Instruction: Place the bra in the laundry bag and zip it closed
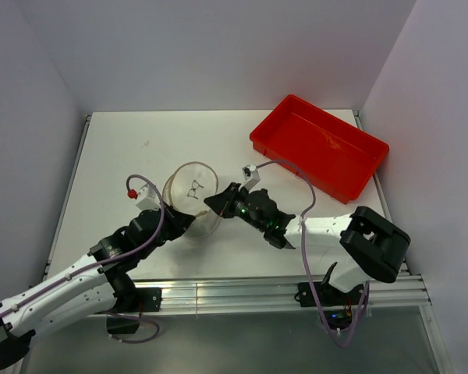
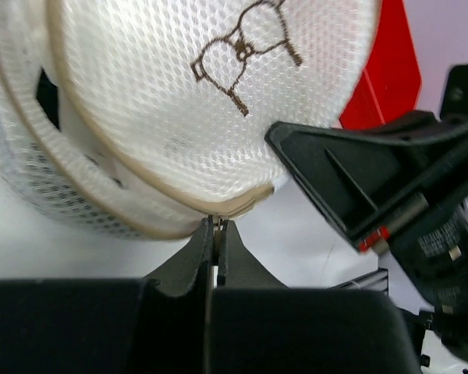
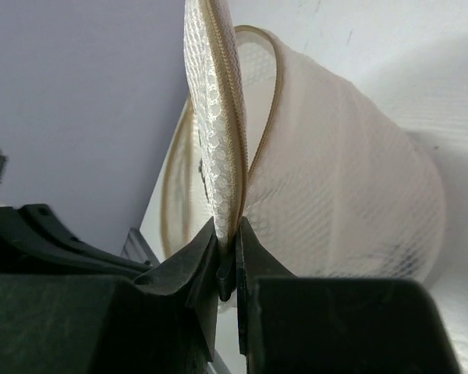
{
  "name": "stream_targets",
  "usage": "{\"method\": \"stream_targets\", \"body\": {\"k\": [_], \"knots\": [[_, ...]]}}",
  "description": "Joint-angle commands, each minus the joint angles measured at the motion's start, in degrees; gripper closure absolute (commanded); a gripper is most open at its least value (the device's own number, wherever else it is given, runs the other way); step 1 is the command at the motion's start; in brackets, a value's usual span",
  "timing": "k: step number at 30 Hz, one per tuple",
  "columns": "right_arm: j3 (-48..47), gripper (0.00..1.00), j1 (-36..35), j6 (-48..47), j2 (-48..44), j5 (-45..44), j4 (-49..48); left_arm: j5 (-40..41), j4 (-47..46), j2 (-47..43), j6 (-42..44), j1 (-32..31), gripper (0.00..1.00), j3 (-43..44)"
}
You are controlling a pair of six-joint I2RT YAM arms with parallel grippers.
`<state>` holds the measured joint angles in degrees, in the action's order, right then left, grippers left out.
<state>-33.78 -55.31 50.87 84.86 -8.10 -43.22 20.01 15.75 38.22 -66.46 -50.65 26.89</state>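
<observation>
The laundry bag (image 1: 190, 185), a whitish mesh cylinder with a tan rim, stands upright between my two grippers. Its round lid (image 2: 203, 101) carries a brown bra outline and stands partly open from the body (image 3: 351, 187). My left gripper (image 1: 192, 222) is shut on the bag's tan rim edge (image 2: 216, 220). My right gripper (image 1: 216, 204) is shut on the lid's zipper edge, with the dark pull (image 3: 228, 274) between its fingers. The bra does not show; I cannot tell whether it is inside the bag.
A red plastic tray (image 1: 320, 144) stands at the back right of the white table (image 1: 117, 156). The right gripper's black body (image 2: 359, 179) sits close to the right of the bag. Grey walls close in the table on three sides.
</observation>
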Motion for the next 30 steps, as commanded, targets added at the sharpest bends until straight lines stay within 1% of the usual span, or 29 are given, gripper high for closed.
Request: {"method": "stream_targets", "body": {"k": [1,2,3,7,10,12,15,18,20,21,24,25,26,27,28,29,30], "knots": [[-2.3,1.0,7.1,-3.7,-2.1,14.2,3.0,4.7,3.8,-2.3,6.1,0.0,1.0,4.2],[-2.8,1.0,8.4,-4.6,-2.0,16.4,4.0,5.5,5.6,-2.5,6.7,0.0,1.0,4.4],[-3.0,1.0,11.2,-6.0,-1.8,20.4,4.8,7.0,6.5,-3.1,7.9,0.0,1.0,4.7],[-5.6,1.0,15.5,-10.2,-1.4,27.1,9.6,11.9,12.4,-3.3,8.4,0.0,1.0,6.4],[-7.5,1.0,17.9,-13.6,-1.2,29.5,12.5,13.6,13.8,-4.4,9.1,-0.1,1.0,6.5],[-10.6,1.0,19.0,-15.4,-0.5,30.1,15.9,14.7,13.8,-4.5,9.9,0.0,1.0,6.4],[-15.8,1.0,21.0,-17.8,2.4,29.9,19.6,13.7,11.7,-3.6,11.3,-0.1,1.0,5.5],[-20.8,1.0,23.2,-18.3,5.5,30.3,22.6,11.9,8.3,-3.9,12.1,0.0,1.0,4.4],[-25.1,1.0,24.4,-19.4,7.9,31.0,25.1,10.7,4.2,-4.8,13.7,-0.1,1.0,3.3],[-26.6,1.0,24.5,-20.2,8.8,31.0,26.2,10.0,3.2,-5.7,14.9,0.0,1.0,3.0],[-34.9,1.0,24.5,-24.1,14.0,30.7,32.7,9.4,1.2,-6.1,16.3,0.0,1.0,3.4],[-36.1,1.0,24.5,-24.2,14.6,30.3,34.2,9.0,0.4,-6.0,16.4,0.0,1.0,3.5],[-37.1,0.97,24.5,-23.9,15.0,29.4,35.6,8.5,-1.6,-5.8,16.3,0.0,1.0,3.6],[-37.1,0.85,24.4,-22.7,14.8,28.5,36.4,7.7,-2.9,-4.7,16.2,0.0,1.0,3.6],[-35.0,0.54,24.2,-21.8,13.0,27.5,35.1,5.9,-4.4,-3.8,15.9,0.0,1.0,3.7],[-33.1,0.41,24.0,-20.7,11.4,26.7,34.4,5.2,-5.9,-2.7,15.7,-0.1,1.0,3.7],[-31.1,0.22,23.5,-18.2,7.3,25.5,33.7,4.7,-8.6,-0.4,14.8,0.0,1.0,3.8]]}}
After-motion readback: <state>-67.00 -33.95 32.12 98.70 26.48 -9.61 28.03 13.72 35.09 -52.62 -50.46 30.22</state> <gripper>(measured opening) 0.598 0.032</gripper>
